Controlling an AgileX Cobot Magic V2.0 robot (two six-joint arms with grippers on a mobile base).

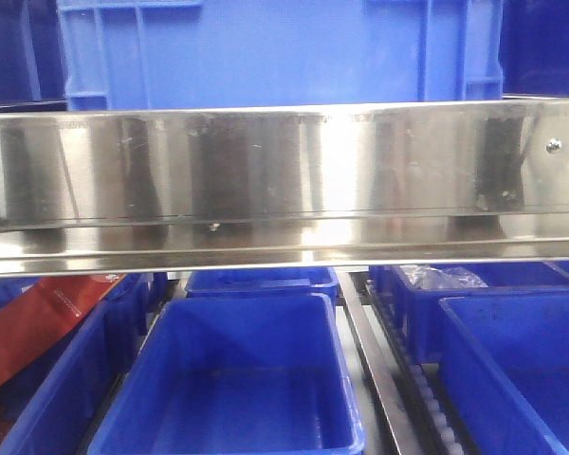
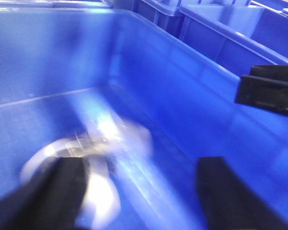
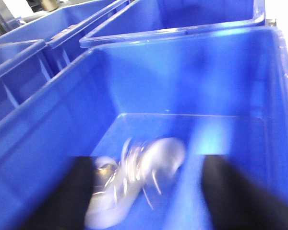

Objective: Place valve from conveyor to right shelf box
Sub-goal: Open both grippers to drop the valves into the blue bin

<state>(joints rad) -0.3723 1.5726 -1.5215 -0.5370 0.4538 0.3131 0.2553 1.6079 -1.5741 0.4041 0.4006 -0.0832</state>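
Observation:
A silvery valve in a clear bag (image 3: 156,155) lies blurred on the floor of a blue box (image 3: 192,81). My right gripper (image 3: 146,167) hangs open over it, its dark fingers (image 3: 79,187) wide apart on either side. The left wrist view shows a similar blurred bagged valve (image 2: 103,139) on the floor of a blue box (image 2: 182,81). It lies close to the left finger (image 2: 62,191) of my open left gripper (image 2: 141,165). Whether it touches that finger I cannot tell. The conveyor is partly in view. Neither gripper shows in the front view.
A shiny metal shelf rail (image 1: 284,180) crosses the front view, with a large blue crate (image 1: 275,47) above it. Below stand several blue boxes (image 1: 237,379), one holding a clear bag (image 1: 441,277). A red packet (image 1: 38,318) lies at left. No gripper part juts in.

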